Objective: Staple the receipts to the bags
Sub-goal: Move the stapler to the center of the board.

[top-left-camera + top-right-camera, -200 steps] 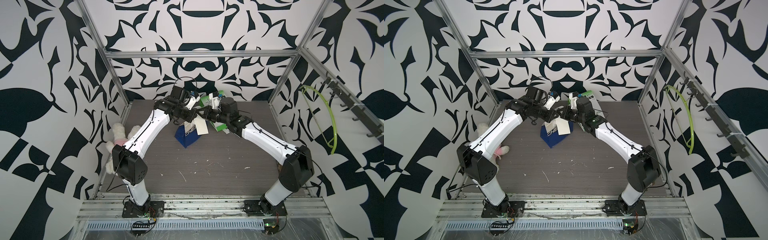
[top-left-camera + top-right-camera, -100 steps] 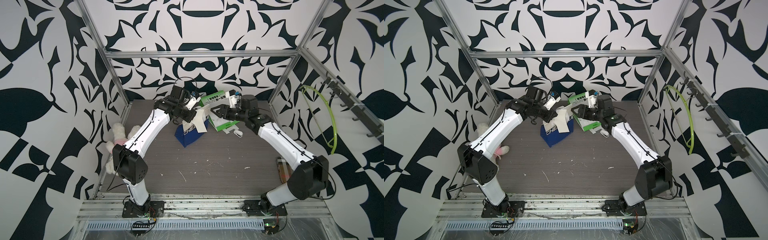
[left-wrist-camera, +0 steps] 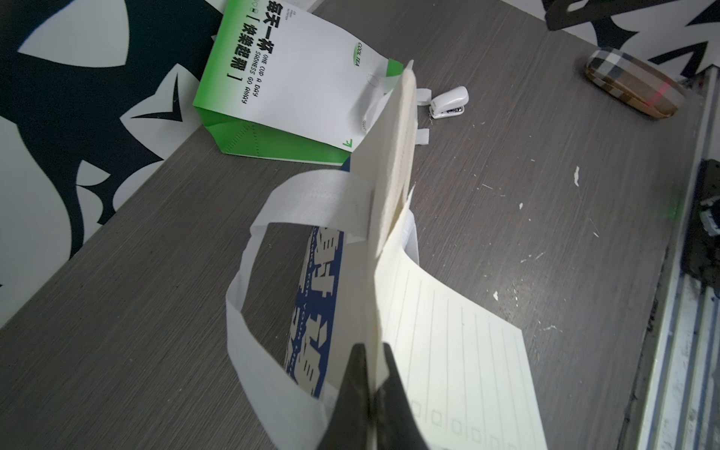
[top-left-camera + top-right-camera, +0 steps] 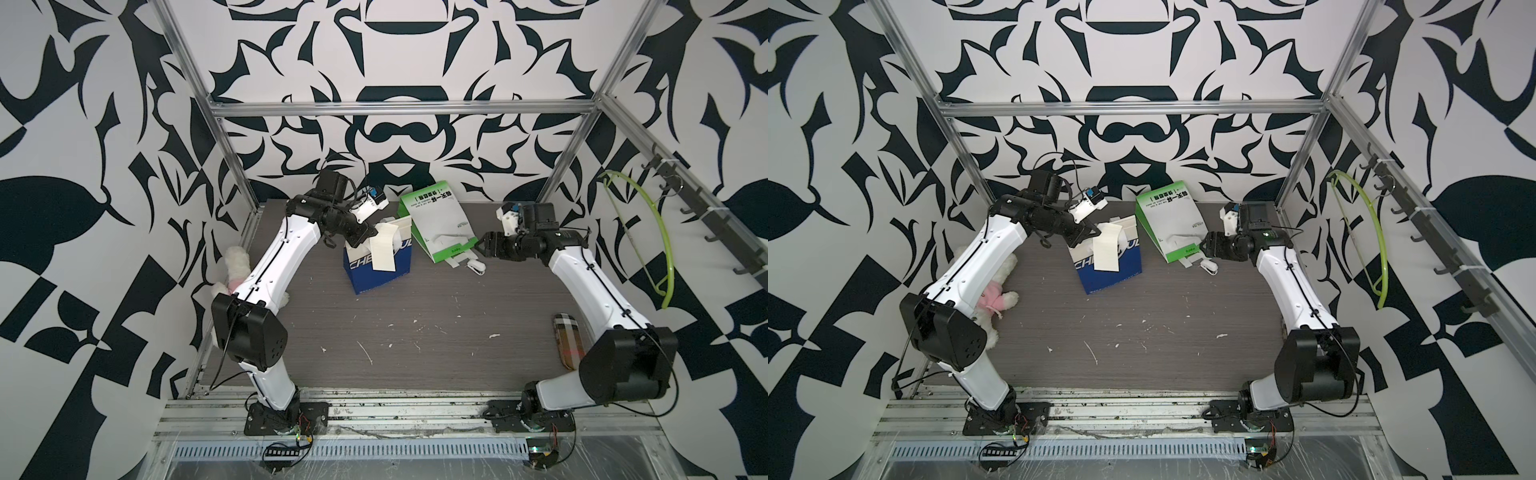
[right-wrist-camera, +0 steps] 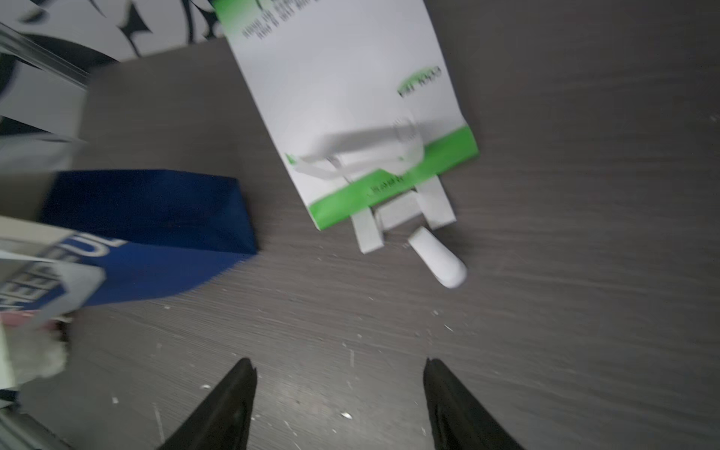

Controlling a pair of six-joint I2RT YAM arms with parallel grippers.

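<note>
The left gripper (image 3: 373,385) is clamped on the receipt (image 4: 383,251), which hangs down the front of the upright navy bag (image 4: 374,278) at far centre. The right gripper (image 5: 339,364) has its jaws apart and holds nothing. It sits just right of the stapler (image 4: 476,267) and the flat-lying green bag (image 4: 436,224).
</note>
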